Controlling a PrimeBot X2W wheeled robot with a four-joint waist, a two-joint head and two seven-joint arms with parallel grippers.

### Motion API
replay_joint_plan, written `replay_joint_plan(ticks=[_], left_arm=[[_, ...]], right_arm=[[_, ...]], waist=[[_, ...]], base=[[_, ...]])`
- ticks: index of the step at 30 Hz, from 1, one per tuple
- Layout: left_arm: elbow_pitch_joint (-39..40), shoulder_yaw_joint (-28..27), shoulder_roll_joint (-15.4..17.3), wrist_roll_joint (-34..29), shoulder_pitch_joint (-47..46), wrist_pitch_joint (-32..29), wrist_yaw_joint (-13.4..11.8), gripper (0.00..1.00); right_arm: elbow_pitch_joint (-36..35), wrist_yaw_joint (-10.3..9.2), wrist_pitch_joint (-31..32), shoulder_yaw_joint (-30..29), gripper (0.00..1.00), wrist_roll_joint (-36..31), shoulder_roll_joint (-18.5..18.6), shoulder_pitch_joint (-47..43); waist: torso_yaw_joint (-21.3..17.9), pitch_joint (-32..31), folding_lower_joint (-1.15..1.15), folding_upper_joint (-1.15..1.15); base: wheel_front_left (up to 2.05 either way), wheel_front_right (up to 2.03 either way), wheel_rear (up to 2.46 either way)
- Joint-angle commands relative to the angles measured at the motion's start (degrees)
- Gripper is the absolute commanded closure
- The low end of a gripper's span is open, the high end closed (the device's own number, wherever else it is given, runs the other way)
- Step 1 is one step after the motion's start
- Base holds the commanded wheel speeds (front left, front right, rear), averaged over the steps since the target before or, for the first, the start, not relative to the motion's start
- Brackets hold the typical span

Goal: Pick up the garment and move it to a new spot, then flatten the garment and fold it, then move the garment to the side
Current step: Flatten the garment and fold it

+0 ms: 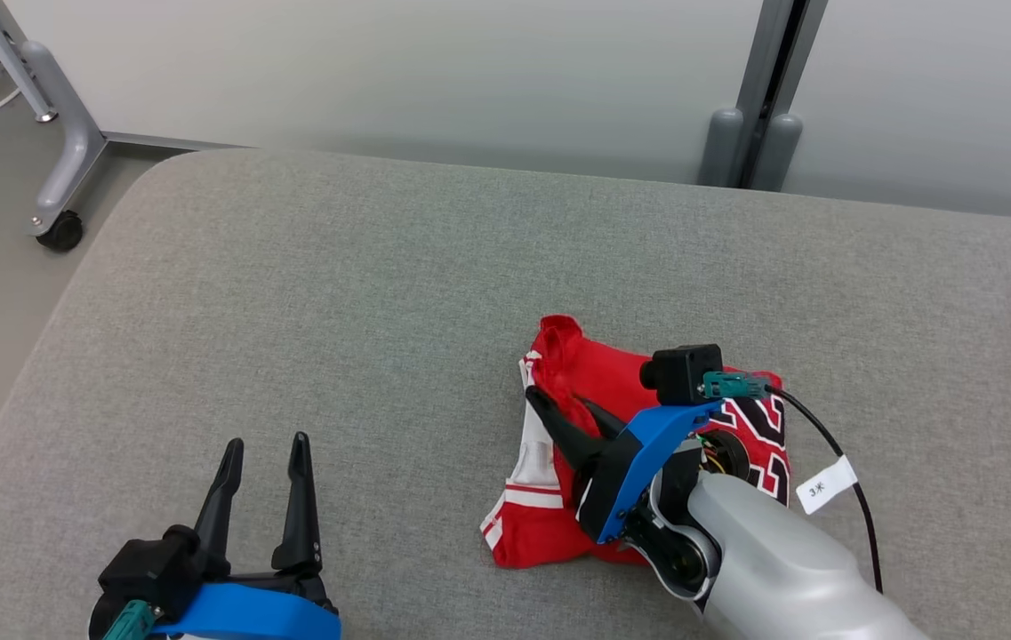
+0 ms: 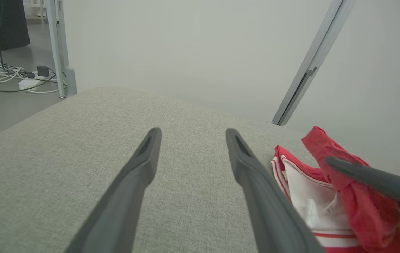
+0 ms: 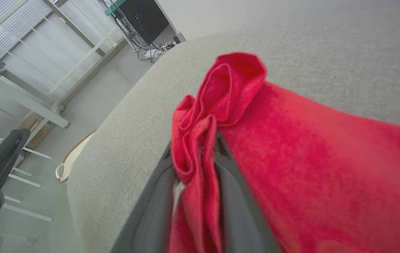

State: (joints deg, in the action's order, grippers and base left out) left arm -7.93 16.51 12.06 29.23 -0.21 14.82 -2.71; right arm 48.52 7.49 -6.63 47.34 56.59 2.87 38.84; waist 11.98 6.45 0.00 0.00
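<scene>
**Right hand working a fold of the garment.** The red sports jersey with white trim and black-and-white numerals [image 1: 598, 369] is lying bunched on the grey fabric-covered bench [image 1: 381, 293], directly under and ahead of the right hand [image 1: 561, 402]. A raised red fold is sitting between that hand's two dark fingers. They are standing slightly apart, and it cannot be told whether they are pinching the cloth or merely flanking it. The left hand [image 1: 267, 441] is hovering with its fingers spread wide and holding nothing, well apart from the jersey, which is lying off to its right.

The step is judged to be the folding. To do it well, the fold should be laid flat on the layers beneath the fingertips, and the fingers should be parting fully before the hand is drawing back, since the bunched cloth is likely to snag and lift.

Bare bench is lying to the left of the right hand. A black cable with a white tag [image 1: 828, 484] is looping beside its wrist, clear of the cloth. A grey wheeled frame leg [image 1: 60, 169] is standing beyond the bench corner, obstructing nothing.
</scene>
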Motion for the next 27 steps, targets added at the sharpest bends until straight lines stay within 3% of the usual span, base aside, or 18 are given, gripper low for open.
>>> replay_joint_plan(ticks=[1, 9, 15, 22, 27], left_arm=[[-0.20, 0.06, -0.22, -0.20, -1.00, 0.27, 0.11, 0.00], [-0.61, -0.21, -0.28, -0.30, -0.75, 0.36, 0.23, 0.00], [-0.25, 0.16, -0.16, -0.70, -0.95, 0.36, 0.42, 0.00], [-0.03, 0.35, -0.02, -1.15, -1.01, 0.38, 0.08, 0.00], [-0.36, 0.69, 0.00, -1.27, -0.97, 0.33, -0.27, 0.00]], right_arm=[[0.49, 0.01, -0.83, 0.99, 0.00, 1.03, 0.08, 1.39], [1.58, 0.01, -6.16, 7.22, 0.00, 7.60, 0.10, 5.48], [5.67, 0.01, -8.49, 6.78, 0.00, 5.75, 0.10, 9.48], [6.91, 0.01, -8.55, -4.68, 0.00, -7.31, 0.07, 10.80], [3.47, 0.01, -8.56, -17.11, 0.00, -22.41, 0.06, 5.72]], waist=[[0.19, 0.01, 0.00, 0.00], [-0.07, -0.26, 0.00, 0.00], [-1.88, -0.56, 0.00, 0.00], [-4.25, -0.88, 0.00, 0.00], [-5.76, -1.81, 0.00, 0.00]], base=[[0.00, 0.00, 0.00], [0.00, 0.00, 0.00], [0.00, 0.00, 0.00], [0.00, 0.00, 0.00], [0.00, 0.00, 0.00]])
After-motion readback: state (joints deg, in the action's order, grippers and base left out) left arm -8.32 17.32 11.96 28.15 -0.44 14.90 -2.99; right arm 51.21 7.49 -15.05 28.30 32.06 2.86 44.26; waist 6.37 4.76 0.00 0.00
